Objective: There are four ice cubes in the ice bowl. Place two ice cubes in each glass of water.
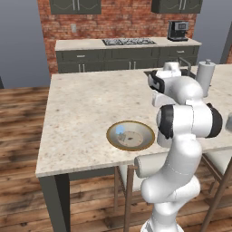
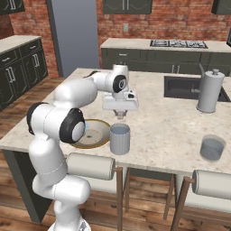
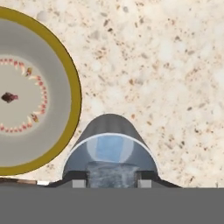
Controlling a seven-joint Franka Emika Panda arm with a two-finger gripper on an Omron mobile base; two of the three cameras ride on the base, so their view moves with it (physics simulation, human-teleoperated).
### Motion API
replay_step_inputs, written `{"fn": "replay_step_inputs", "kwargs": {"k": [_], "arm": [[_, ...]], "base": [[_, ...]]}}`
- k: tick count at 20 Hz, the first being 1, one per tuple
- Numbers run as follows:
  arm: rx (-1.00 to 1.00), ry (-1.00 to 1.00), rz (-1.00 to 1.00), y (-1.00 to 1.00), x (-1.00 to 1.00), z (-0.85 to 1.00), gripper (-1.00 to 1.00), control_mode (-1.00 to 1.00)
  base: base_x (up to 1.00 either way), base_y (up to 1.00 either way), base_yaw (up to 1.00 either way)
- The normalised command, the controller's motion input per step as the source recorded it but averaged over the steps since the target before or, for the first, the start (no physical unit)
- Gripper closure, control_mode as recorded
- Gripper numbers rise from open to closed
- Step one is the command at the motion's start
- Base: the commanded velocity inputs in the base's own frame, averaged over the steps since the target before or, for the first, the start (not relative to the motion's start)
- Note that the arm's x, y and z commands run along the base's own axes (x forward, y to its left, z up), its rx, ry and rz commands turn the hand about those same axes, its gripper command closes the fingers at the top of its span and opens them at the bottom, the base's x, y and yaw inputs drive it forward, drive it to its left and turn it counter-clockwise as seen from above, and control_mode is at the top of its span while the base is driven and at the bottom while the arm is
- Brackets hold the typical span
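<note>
Fingers: the fingers (image 2: 120,114) hang pointing down from the white hand, right above the mouth of the near glass of water (image 2: 120,138); in the hand view the two dark tips (image 3: 79,183) stand at either side of a pale blue ice cube (image 3: 112,174), pinching it between them.
Held ice cube: translucent, light blue with a mottled face, small against the glass below it; it sits between the tips, over the open rim.
Near glass of water: short grey cylinder with faintly ribbed sides and a pale bluish rim, upright on the counter (image 2: 171,122), just beside the ice bowl (image 2: 94,134) but whether they touch I cannot tell; in the hand view its mouth lies directly under the tips, and a lighter blue patch shows inside it.
Ice bowl: wide, shallow, golden-brown rim, pale grey-beige inside with a ring of small red marks and a dark spot at the centre; it stands near the counter's front edge, to the side of the fingers.
Ice in bowl: in the left base view one light-blue ice cube (image 1: 120,130) rests against the bowl's inner wall.
Far glass of water: a second like tumbler (image 2: 212,148) stands upright well apart from the fingers, near the front edge.
White cylinder: a taller white canister (image 2: 210,90) with a knob stands beside the sink (image 2: 180,86).
</note>
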Motion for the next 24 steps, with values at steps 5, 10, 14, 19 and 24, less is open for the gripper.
{"fn": "replay_step_inputs", "kwargs": {"k": [5, 10, 14, 19, 24], "arm": [[0.00, 0.00, -0.01, 0.00, -0.47, -0.39, 1.00, -1.00], [0.02, -0.09, 0.00, 0.00, -0.25, -0.17, 1.00, -1.00], [0.14, -0.10, 0.00, -0.03, 0.00, -0.01, 1.00, -1.00], [0.08, 0.00, 0.00, 0.00, 0.02, 0.00, 1.00, -1.00], [0.00, 0.00, 0.00, 0.00, 0.13, 0.00, 1.00, -1.00]], "base": [[0.00, 0.00, 0.00], [0.00, 0.00, 0.00], [0.00, 0.00, 0.00], [0.00, 0.00, 0.00], [0.00, 0.00, 0.00]]}}
